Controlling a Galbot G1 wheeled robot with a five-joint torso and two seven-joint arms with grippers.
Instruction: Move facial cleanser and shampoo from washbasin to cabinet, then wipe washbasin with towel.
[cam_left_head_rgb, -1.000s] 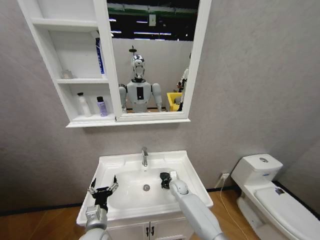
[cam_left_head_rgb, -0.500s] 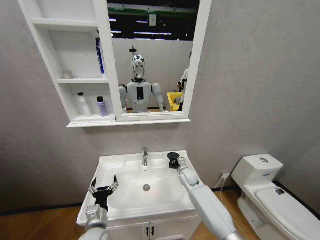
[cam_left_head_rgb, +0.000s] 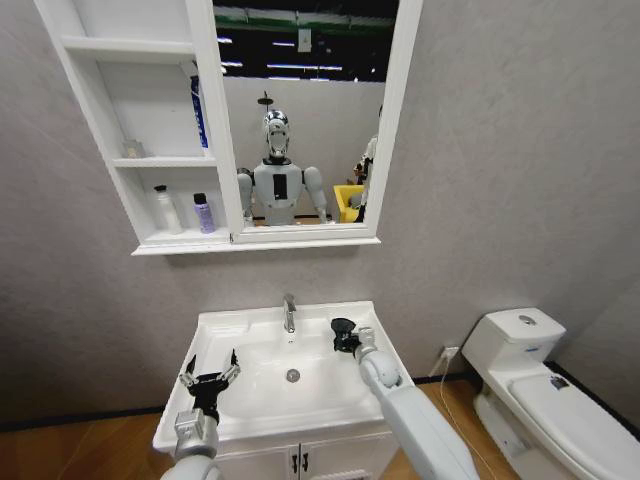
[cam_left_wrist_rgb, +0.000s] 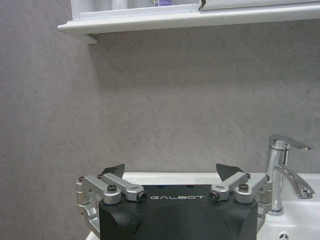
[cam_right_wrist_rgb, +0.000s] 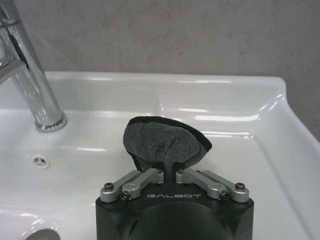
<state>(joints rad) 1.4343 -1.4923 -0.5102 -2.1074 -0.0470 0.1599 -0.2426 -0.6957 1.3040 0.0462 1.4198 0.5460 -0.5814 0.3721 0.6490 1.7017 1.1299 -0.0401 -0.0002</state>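
My right gripper (cam_right_wrist_rgb: 170, 173) is pinched tight on the towel (cam_right_wrist_rgb: 165, 142), which bunches up past my fingers over the back right of the washbasin (cam_left_head_rgb: 380, 340), beside the tap (cam_left_head_rgb: 289, 312). My left gripper (cam_left_head_rgb: 210, 377) is spread wide with nothing in it, above the front left rim. Two bottles (cam_left_head_rgb: 204, 213) stand on the lowest shelf of the cabinet (cam_left_head_rgb: 150, 245). Grey wall behind; a toilet (cam_left_head_rgb: 540, 390) sits well apart on my right.
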